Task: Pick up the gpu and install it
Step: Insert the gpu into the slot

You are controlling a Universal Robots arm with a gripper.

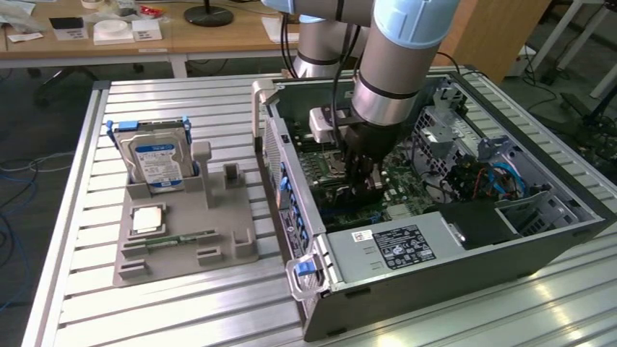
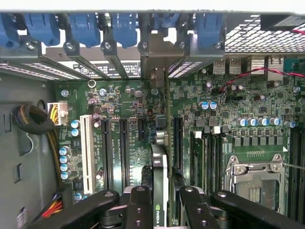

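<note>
My gripper (image 2: 162,196) is shut on the gpu (image 2: 159,162), a thin black card seen edge-on between the two black fingers (image 2: 138,202). The card stands upright over the green motherboard (image 2: 128,105), running toward the rear slot openings, where its silver bracket (image 2: 155,67) stands. Whether its edge sits in a slot I cannot tell. In the exterior view the gripper (image 1: 363,186) reaches down inside the open computer case (image 1: 434,249), low over the board.
A white slot (image 2: 86,152), black slots and a CPU socket (image 2: 255,183) lie beside the card. Blue clips (image 2: 86,26) line the case's rear. On the exterior view's left, a grey holder (image 1: 227,238) carries a hard drive (image 1: 154,163) and a memory stick (image 1: 178,238).
</note>
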